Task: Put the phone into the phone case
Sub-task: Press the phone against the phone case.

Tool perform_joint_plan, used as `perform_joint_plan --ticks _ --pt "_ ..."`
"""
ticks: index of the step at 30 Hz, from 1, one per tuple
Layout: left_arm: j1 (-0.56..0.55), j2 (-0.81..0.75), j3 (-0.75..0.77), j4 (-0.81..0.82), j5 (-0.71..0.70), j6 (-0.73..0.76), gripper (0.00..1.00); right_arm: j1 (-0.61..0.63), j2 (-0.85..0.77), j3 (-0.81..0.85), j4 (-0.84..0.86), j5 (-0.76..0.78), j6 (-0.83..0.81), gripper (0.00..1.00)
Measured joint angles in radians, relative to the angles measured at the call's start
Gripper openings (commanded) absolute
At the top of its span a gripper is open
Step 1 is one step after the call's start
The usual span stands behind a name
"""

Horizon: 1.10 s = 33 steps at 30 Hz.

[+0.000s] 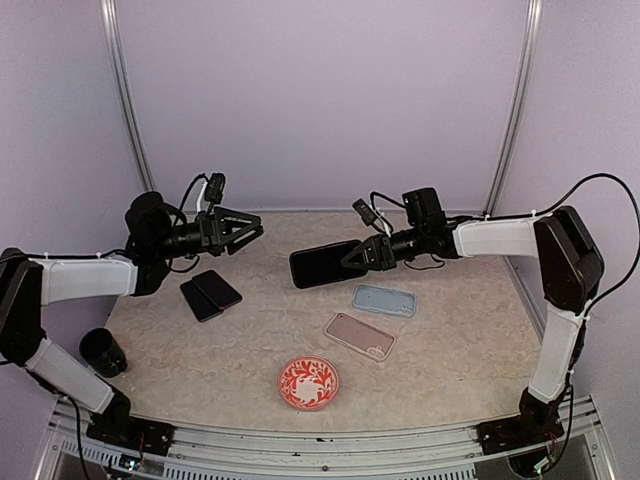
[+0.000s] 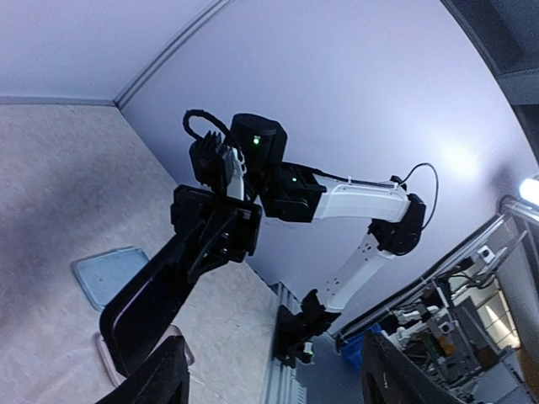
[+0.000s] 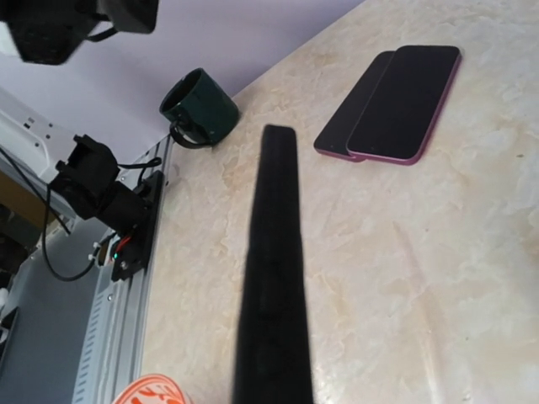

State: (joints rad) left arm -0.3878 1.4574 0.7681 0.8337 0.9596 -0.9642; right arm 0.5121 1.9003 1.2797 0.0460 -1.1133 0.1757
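The right tool (image 1: 358, 256) is clamped on one end of a black phone (image 1: 322, 266), carrying it clear of the worktop (image 1: 450, 370). The phone hangs just up and to the left of the blue case (image 1: 385, 300). Its long axis runs roughly side to side, much like the blue case's own, so I'd say it needs little turning, only carrying over and lowering. The right arm is plainly the nearer one. The left tool (image 1: 240, 228) hovers well left of the blue case, fingers apart and empty.

- **Phones:** three, the held one plus an overlapping pair (image 1: 210, 294) lying well left of the blue case.
- **Cases:** two, the blue one and a pinkish case (image 1: 360, 335) just beside it on the side nearer the arm bases.
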Motion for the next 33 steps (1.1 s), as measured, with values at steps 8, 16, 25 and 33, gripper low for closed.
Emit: perform_joint_plan --ticks 8,16,25,33 --pt "-0.029 -0.051 0.021 -0.268 -0.161 0.216 0.99 0.0 0.0 -0.003 0.087 0.001 0.137 0.0" --pt "-0.104 -0.043 0.046 -0.389 -0.259 0.319 0.99 0.0 -0.004 -0.043 0.267 -0.013 0.337 0.0" --pt "-0.159 0.01 0.076 -0.416 -0.32 0.347 0.95 0.01 -0.027 -0.075 0.462 -0.035 0.512 0.0" --pt "-0.172 0.068 0.129 -0.423 -0.338 0.339 0.73 0.037 -0.027 -0.075 0.55 -0.038 0.594 0.0"
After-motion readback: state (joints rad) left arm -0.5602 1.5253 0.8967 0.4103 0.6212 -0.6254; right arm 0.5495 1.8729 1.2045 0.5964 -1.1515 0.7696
